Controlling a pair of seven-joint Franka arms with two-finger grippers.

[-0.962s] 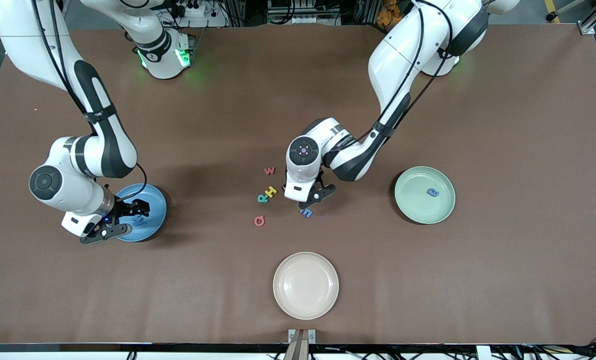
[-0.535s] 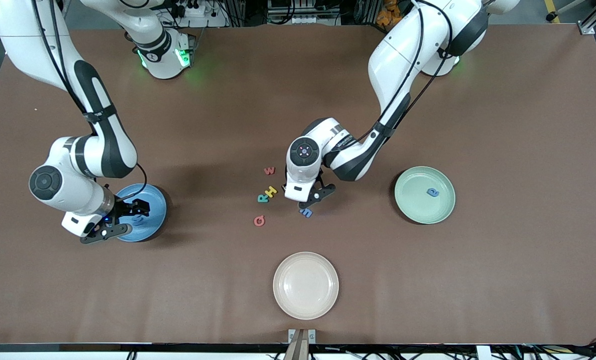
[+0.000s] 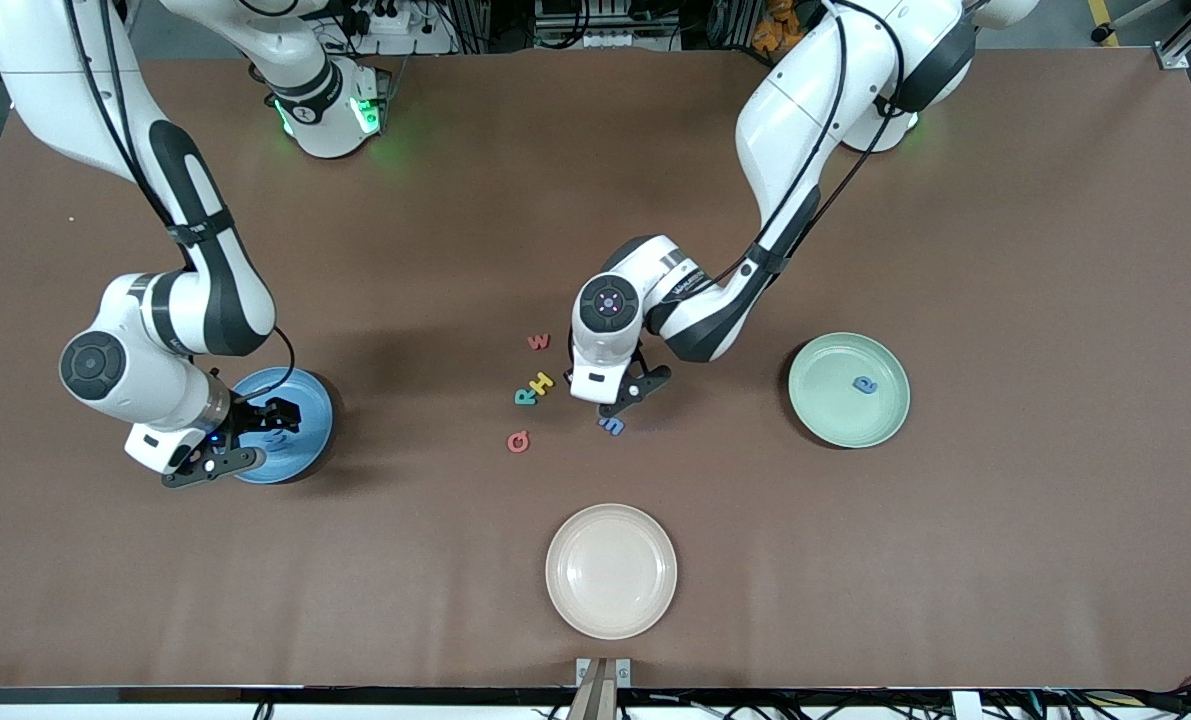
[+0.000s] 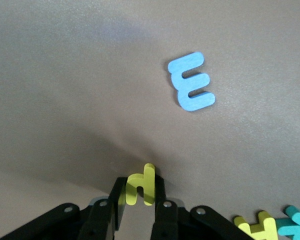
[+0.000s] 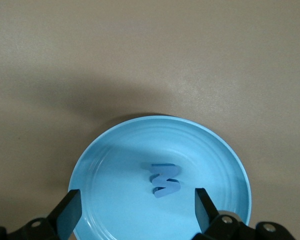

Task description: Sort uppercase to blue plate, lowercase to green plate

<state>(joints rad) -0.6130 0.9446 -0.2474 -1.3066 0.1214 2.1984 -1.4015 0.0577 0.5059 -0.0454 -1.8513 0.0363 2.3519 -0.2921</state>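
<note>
My left gripper (image 3: 619, 404) is low over the table's middle, shut on a yellow lowercase letter (image 4: 142, 184) that lies flat between its fingers. A blue m (image 3: 612, 425) lies just nearer the camera. Beside them lie a yellow H (image 3: 542, 382), a teal R (image 3: 525, 396), a pinkish Q (image 3: 518, 441) and a small pinkish w (image 3: 539, 341). My right gripper (image 3: 247, 437) hangs open over the blue plate (image 3: 310, 440), where a blue W (image 5: 165, 180) lies. The green plate (image 3: 835, 410) holds a blue a (image 3: 864, 384).
A cream-white plate (image 3: 611, 570) sits near the table's front edge, nearer the camera than the letters. The blue plate is toward the right arm's end of the table, the green plate toward the left arm's end.
The left gripper's fingers have closed onto the yellow lowercase letter. The right arm has barely moved.
</note>
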